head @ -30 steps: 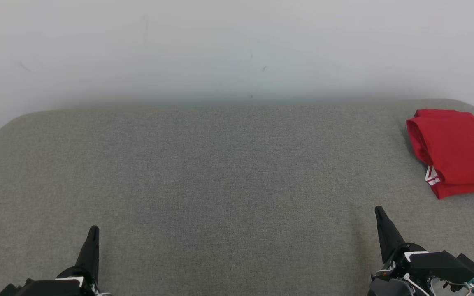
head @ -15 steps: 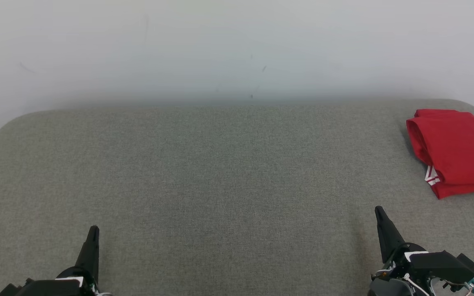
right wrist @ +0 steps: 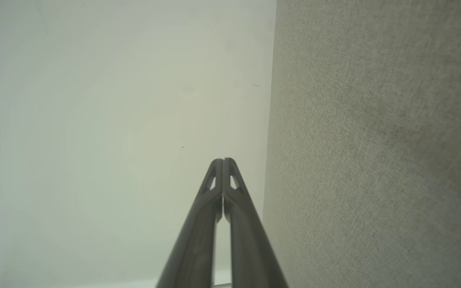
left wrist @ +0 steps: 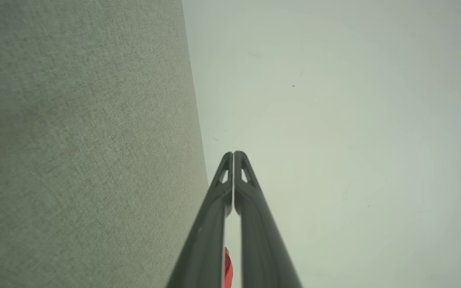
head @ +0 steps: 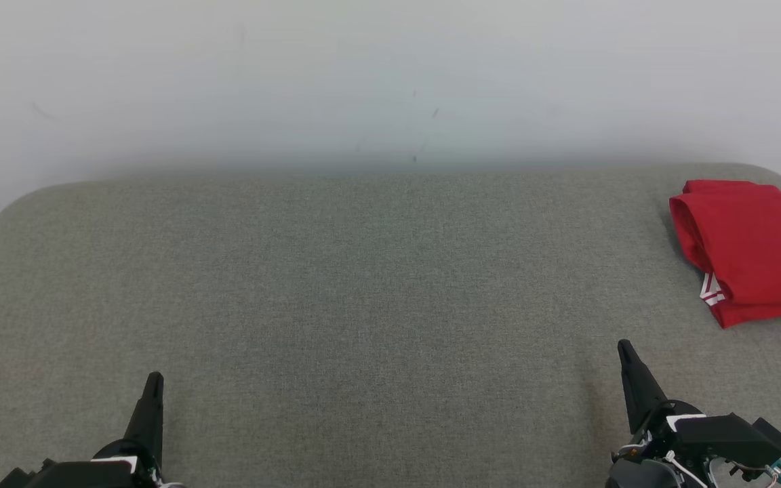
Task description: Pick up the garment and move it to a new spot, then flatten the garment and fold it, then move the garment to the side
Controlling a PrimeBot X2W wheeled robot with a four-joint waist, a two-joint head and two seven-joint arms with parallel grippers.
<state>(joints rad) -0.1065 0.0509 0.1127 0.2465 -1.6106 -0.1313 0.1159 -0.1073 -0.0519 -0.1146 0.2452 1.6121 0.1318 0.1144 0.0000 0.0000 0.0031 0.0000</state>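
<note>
A pale wall [head: 390, 81] backs the grey fabric-covered surface [head: 363, 285]. The red garment [head: 756, 251] lies folded beyond the right pincer [head: 624, 347], off to its right and well apart. A red sliver in the left wrist view is probably the same cloth. The right pincer and the left pincer [head: 154, 377] are pressed together, holding nothing.

Woven grey cloth, soft red fabric, dark matt plastic.

The bench [head: 363, 285] is covered in a coarse, matt grey-green cloth with a fine speckled weave. The garment [head: 756, 251] at its far right corner is soft, matt red cloth with smooth rounded folds and white printed stripes. The left pincer [head: 154, 378] and right pincer [head: 624, 347] look like dark, smooth plastic with a dull sheen. The wall [head: 363, 81] is smooth, matt and white, with a few faint scuffs.
</note>
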